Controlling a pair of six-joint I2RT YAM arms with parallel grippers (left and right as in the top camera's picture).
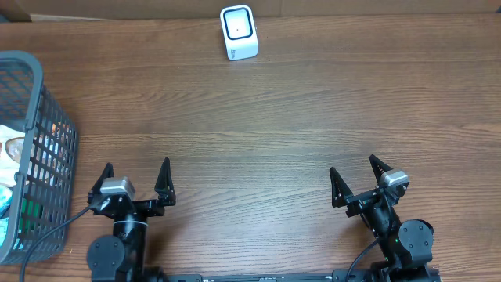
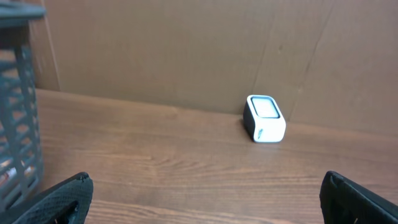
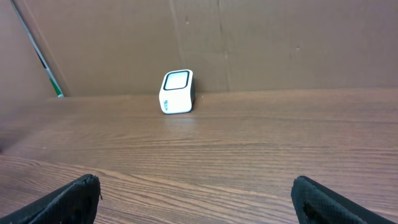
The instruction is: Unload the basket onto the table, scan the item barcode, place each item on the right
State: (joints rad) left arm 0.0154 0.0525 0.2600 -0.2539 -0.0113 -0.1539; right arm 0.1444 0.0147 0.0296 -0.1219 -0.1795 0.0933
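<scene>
My left claw (image 1: 136, 168) and right claw (image 1: 352, 166) spread, empty; digging in the basket (image 1: 37, 78) I may snag its wall or hide the barcode from the scanner (image 1: 238, 31).

I am finding no text that I can read in any of the views. The white scanner (image 1: 239, 32) at the far edge of the tabletop (image 1: 274, 133) is showing a small bluish mark low on its front face in both wrist views, but it is coming through too small and blurred for me to make out as letters or a logo. From overhead, the packages (image 1: 12, 149) in the grey basket (image 1: 23, 59) are showing patches of printed colour, and I am not managing to read any word or number on them.
</scene>
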